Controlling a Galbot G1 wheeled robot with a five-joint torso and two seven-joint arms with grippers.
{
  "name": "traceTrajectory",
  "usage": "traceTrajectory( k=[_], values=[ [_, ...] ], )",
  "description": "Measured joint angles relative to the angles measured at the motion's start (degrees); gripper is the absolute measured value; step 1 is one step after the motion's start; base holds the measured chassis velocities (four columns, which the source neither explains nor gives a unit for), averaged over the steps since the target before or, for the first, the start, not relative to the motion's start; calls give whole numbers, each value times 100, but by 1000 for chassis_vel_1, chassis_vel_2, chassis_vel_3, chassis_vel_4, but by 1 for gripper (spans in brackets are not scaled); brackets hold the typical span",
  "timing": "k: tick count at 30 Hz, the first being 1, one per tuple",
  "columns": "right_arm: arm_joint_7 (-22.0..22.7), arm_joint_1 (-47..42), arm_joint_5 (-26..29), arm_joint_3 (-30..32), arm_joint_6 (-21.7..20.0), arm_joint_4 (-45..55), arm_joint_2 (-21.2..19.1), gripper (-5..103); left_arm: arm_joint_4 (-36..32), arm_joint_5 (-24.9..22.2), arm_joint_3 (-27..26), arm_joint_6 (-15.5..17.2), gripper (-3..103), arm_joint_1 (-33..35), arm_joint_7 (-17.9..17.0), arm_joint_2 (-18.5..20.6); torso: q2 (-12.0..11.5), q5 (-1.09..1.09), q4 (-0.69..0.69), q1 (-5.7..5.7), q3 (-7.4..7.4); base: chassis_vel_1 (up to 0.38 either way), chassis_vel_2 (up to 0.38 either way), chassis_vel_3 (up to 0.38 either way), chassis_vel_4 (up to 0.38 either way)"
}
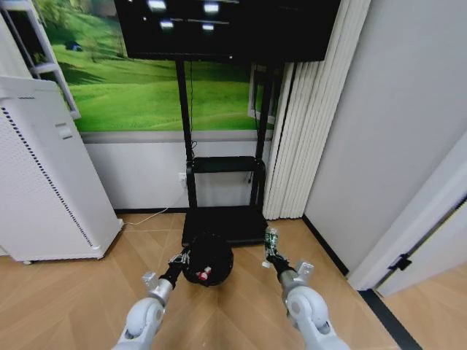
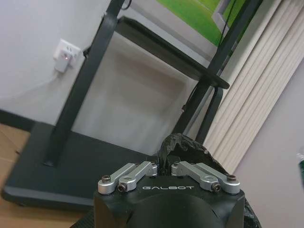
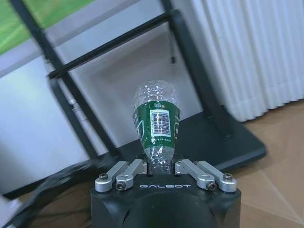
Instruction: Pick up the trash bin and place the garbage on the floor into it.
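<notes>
The trash bin (image 1: 210,259), small, round and black with a dark liner, hangs just above the floor (image 1: 73,299) in the head view, my left gripper (image 1: 182,257) shut on its rim. In the left wrist view the crumpled black liner edge (image 2: 178,145) sits between the jaws of the left gripper (image 2: 164,167). A red-and-white scrap (image 1: 205,274) lies inside the bin. My right gripper (image 1: 271,251) is shut on a clear bottle with a green label (image 3: 156,124), holding it nearly level to the right of the bin; the same bottle (image 1: 271,238) shows above the gripper in the head view.
A black TV stand (image 1: 222,222) with a flat base stands right behind the bin. A tall white perforated air purifier (image 1: 44,175) is at the left. Pleated curtains (image 1: 310,117) and a grey wall are at the right, with a dark floor strip (image 1: 379,310).
</notes>
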Motion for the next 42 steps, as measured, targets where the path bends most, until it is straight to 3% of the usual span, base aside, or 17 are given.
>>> traceTrajectory(
  k=[8,11,16,20,21,23,24,32,34,36,38,42],
  values=[
    [-115,-57,-344,-379,18,-137,-8,20,162,-106,296,75,8,-191,-112,-357,0,1,1,0,0,0,0,0,0],
    [-418,-123,-728,-534,73,-230,-38,18,219,-12,351,75,8,-200,-112,-442,0,1,1,0,0,0,0,0,0],
    [-561,-155,-992,-746,79,-297,-32,32,230,86,371,74,8,-166,-73,-467,0,0,1,0,0,0,0,0,0],
    [-537,-75,-996,-833,-14,-315,-2,54,246,186,359,62,8,-155,-26,-457,0,0,2,0,0,0,0,0,0],
    [-537,-75,-996,-833,-14,-315,-2,54,246,186,359,62,8,-155,-26,-457,0,0,2,0,0,0,0,0,0],
    [-517,-23,-1000,-834,-38,-364,-2,65,245,198,356,57,8,-155,-21,-458,0,0,2,0,0,0,0,0,0],
    [-517,-23,-1000,-834,-38,-364,-2,65,245,198,356,57,8,-155,-21,-458,0,0,2,0,0,0,0,0,0],
    [-351,36,-973,-644,-32,-240,-11,96,156,330,277,34,8,-84,-7,-428,0,-1,1,0,0,0,0,0,0],
    [-330,28,-971,-599,14,-193,-19,98,115,410,238,10,8,-48,-2,-403,0,0,0,0,0,0,0,0,0],
    [-321,-62,-1069,-375,175,-36,-80,100,-30,927,-11,-171,8,158,135,-246,0,-2,0,0,0,0,0,0,0],
    [-342,-117,-1161,-296,228,-11,-98,100,-108,1094,-104,-223,8,246,201,-181,0,-2,1,0,0,0,0,0,0],
    [-396,-398,-1976,-82,668,-112,-82,100,-667,1449,-604,-407,8,813,376,111,0,0,2,0,0,0,0,0,0]
  ],
)
